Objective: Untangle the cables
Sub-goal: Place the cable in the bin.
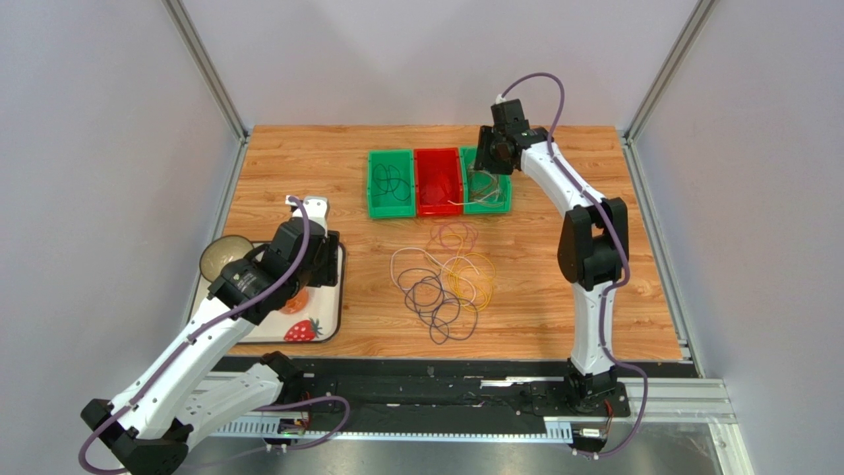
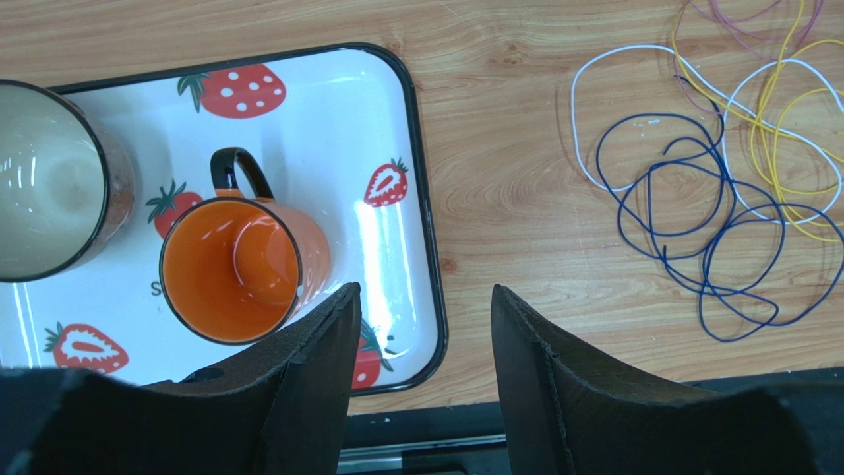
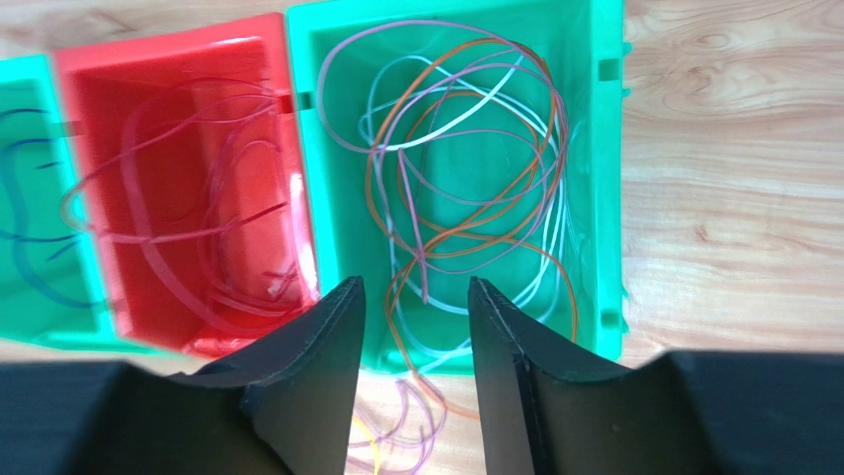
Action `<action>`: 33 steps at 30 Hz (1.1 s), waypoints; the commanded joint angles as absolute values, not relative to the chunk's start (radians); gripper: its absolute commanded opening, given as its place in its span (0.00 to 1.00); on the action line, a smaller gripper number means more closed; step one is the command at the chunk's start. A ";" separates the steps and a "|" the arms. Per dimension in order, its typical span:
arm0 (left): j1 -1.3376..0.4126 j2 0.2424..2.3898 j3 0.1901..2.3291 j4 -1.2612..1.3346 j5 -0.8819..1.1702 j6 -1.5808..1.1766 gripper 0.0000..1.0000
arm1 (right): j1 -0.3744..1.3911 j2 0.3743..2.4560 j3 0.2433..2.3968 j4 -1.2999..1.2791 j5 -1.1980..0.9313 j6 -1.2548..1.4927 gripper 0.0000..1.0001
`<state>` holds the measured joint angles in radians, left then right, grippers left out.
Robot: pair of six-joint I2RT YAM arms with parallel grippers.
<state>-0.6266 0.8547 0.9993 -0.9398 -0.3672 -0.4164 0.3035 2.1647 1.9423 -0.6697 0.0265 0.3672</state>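
Spread and empty stood the left gripper (image 2: 424,327) and right gripper (image 3: 414,327). Light, limp and snag-prone, the cables (image 1: 441,295) seemed best pinched at one outer loop.

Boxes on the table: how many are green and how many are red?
Green boxes: 2, left and right
Red boxes: 1
Total: 3

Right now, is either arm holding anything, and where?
Nothing: left gripper open over the tray, right gripper open above cables in the right green bin.
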 commanded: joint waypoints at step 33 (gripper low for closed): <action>-0.629 0.983 1.170 -0.896 -0.210 -0.388 0.59 | 0.520 1.747 1.425 -0.558 -0.101 0.499 0.48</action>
<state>-0.6266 0.9955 1.0794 -0.8402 -0.1833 -0.4377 0.5114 1.7023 1.4097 -0.6250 -0.0742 0.4797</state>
